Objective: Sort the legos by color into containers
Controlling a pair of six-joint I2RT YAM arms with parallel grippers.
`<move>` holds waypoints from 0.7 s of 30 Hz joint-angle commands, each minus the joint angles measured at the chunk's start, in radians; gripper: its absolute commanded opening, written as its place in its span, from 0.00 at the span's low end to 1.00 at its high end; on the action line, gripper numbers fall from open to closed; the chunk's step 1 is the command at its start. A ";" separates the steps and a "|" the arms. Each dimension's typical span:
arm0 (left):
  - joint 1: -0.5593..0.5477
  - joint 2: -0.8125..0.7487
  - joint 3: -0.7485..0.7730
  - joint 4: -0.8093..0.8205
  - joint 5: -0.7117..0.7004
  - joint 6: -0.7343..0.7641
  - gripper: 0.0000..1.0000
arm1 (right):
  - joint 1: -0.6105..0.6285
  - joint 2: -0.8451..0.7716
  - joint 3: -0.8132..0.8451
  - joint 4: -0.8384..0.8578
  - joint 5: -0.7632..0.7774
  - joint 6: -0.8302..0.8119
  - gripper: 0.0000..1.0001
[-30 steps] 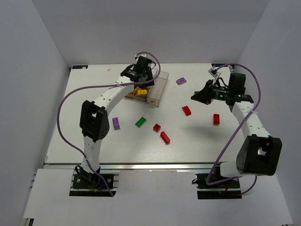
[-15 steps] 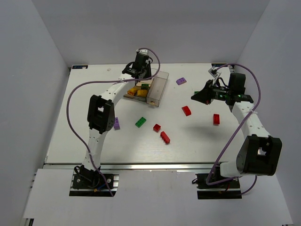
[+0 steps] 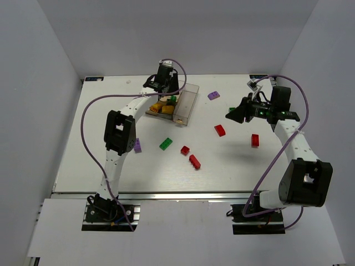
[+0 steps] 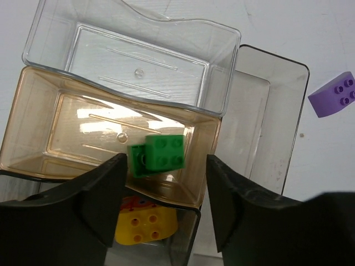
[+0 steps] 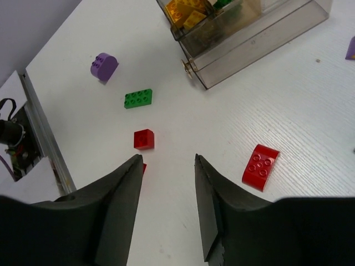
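My left gripper (image 4: 165, 166) hangs open over the brownish clear containers (image 4: 66, 149). Just below its jaws a green lego (image 4: 158, 154) lies loose in the brown-tinted compartment. A yellow lego (image 4: 145, 224) sits in the compartment underneath, and the clear compartment (image 4: 133, 61) beyond holds nothing I can see. My right gripper (image 5: 166, 160) is open above bare table, with a small red lego (image 5: 143, 139) just ahead and a curved red lego (image 5: 260, 167) to its right. In the top view, the left gripper (image 3: 165, 91) is over the box (image 3: 186, 105) and the right gripper (image 3: 229, 114) is right of it.
Loose on the white table (image 3: 111, 166) are purple legos (image 3: 213, 95) (image 3: 136, 145), a green one (image 3: 165, 143) and red ones (image 3: 220, 130) (image 3: 255, 140) (image 3: 194, 161). White walls stand close on three sides. Purple cables arc off both arms.
The left arm has swung toward the box's far side and its jaws have widened. The right gripper has gone from shut to open without shifting place.
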 commanded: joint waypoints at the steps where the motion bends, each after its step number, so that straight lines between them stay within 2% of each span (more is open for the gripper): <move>1: 0.001 -0.045 -0.007 0.023 0.020 0.012 0.70 | -0.005 0.009 0.036 -0.017 0.053 -0.033 0.52; 5: 0.010 -0.056 -0.004 0.023 0.030 0.016 0.74 | -0.002 0.016 0.037 -0.014 0.113 -0.038 0.57; 8: 0.019 -0.092 -0.021 0.005 0.053 0.010 0.69 | 0.011 0.026 0.042 0.024 0.315 0.005 0.59; 9: 0.019 -0.112 -0.042 0.000 0.084 0.009 0.58 | 0.021 0.044 0.057 0.047 0.475 0.011 0.60; 10: 0.019 -0.170 -0.072 0.002 0.102 0.007 0.17 | 0.032 0.062 0.071 0.051 0.560 0.016 0.65; 11: 0.030 -0.206 -0.148 0.002 0.121 -0.008 0.02 | 0.040 0.084 0.091 0.049 0.621 0.007 0.66; 12: 0.030 -0.242 -0.194 0.002 0.141 -0.014 0.00 | 0.044 0.137 0.114 0.045 0.683 0.007 0.66; 14: 0.039 -0.382 -0.307 0.032 0.174 -0.039 0.00 | 0.058 0.202 0.189 0.005 0.802 0.028 0.68; 15: 0.039 -0.436 -0.448 0.060 0.211 -0.042 0.00 | 0.055 0.263 0.218 -0.017 0.840 0.034 0.70; 16: 0.049 -0.488 -0.514 0.075 0.239 -0.042 0.00 | 0.105 0.294 0.273 -0.061 0.851 0.034 0.89; 17: 0.050 -0.592 -0.577 0.106 0.245 -0.040 0.12 | 0.115 0.341 0.289 -0.060 0.873 0.053 0.89; 19: 0.050 -0.690 -0.740 0.130 0.244 -0.033 0.35 | 0.141 0.387 0.342 -0.067 0.946 0.054 0.89; 20: 0.059 -0.780 -0.786 0.153 0.241 -0.022 0.54 | 0.159 0.433 0.361 -0.069 0.960 0.053 0.89; 21: 0.059 -0.825 -0.828 0.161 0.236 -0.008 0.58 | 0.165 0.455 0.382 -0.074 0.984 0.054 0.89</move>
